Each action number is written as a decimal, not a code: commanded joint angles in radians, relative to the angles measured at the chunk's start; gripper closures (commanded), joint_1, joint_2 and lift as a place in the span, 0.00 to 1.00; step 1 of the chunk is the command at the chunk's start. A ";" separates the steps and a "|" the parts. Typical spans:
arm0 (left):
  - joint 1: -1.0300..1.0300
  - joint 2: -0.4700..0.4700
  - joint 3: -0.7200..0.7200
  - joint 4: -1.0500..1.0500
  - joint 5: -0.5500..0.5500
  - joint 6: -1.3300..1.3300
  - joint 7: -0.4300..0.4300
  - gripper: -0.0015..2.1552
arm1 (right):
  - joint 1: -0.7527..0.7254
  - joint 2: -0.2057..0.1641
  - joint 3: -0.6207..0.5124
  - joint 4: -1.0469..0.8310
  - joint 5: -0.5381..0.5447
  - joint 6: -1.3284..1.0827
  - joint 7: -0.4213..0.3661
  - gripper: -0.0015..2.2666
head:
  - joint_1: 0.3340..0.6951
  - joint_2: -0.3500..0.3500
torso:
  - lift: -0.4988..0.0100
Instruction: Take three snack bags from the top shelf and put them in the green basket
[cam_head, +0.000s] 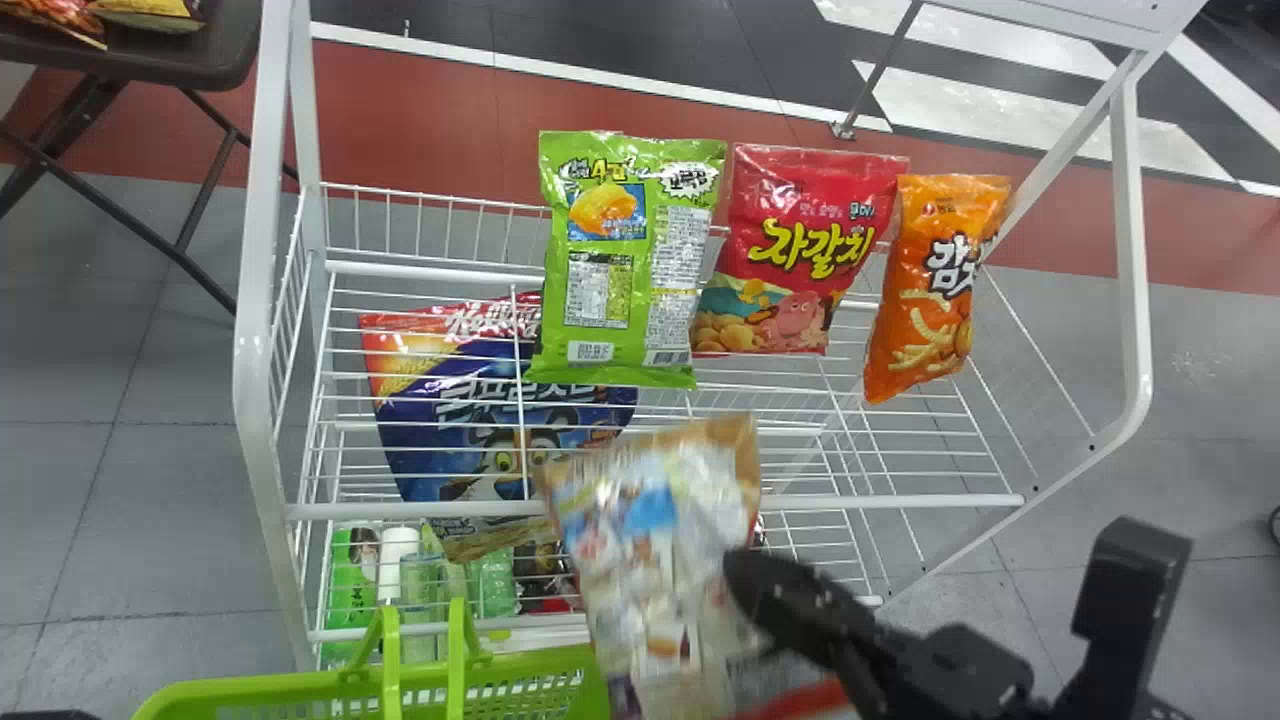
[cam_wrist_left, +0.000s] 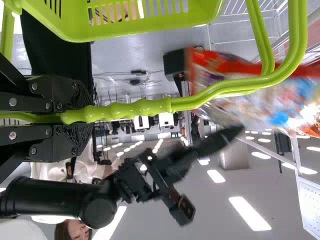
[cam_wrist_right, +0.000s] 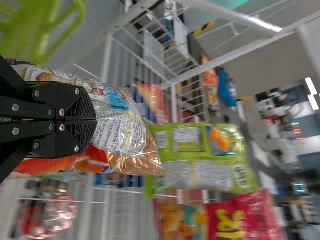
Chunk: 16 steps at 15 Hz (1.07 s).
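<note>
My right gripper (cam_head: 770, 590) is shut on a brown-edged snack bag (cam_head: 655, 540), held in front of the rack beside the green basket (cam_head: 290, 692). In the right wrist view, the gripper (cam_wrist_right: 95, 120) pinches that bag (cam_wrist_right: 120, 125) on its printed side. A green bag (cam_head: 625, 260), a red bag (cam_head: 800, 250) and an orange bag (cam_head: 930, 290) stand in a row on the top shelf. My left gripper (cam_wrist_left: 82, 117) is shut on the handle (cam_wrist_left: 140, 108) of the basket (cam_wrist_left: 135, 22).
A white wire rack (cam_head: 420, 268) frames the shelves. On a lower level lies a large blue cereal bag (cam_head: 450, 430), with bottles (cam_head: 400, 560) below it. A dark table (cam_head: 150, 55) with more bags stands at the far left.
</note>
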 joint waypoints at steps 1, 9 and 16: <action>-0.010 -0.001 -0.008 0.001 -0.001 0.004 0.010 0.82 | 0.000 0.001 -0.054 0.002 -0.045 0.230 0.044 0.93 | 1.00 0.00 | 0.89; -0.022 -0.006 -0.068 -0.004 -0.022 0.004 0.027 0.82 | -0.049 0.001 0.008 0.145 -0.138 0.442 0.176 0.93 | 1.00 0.00 | 0.89; 0.002 -0.001 -0.079 -0.033 -0.024 0.004 0.025 0.82 | -0.123 0.001 0.158 0.260 -0.031 0.353 0.170 0.17 | 1.00 0.00 | 0.89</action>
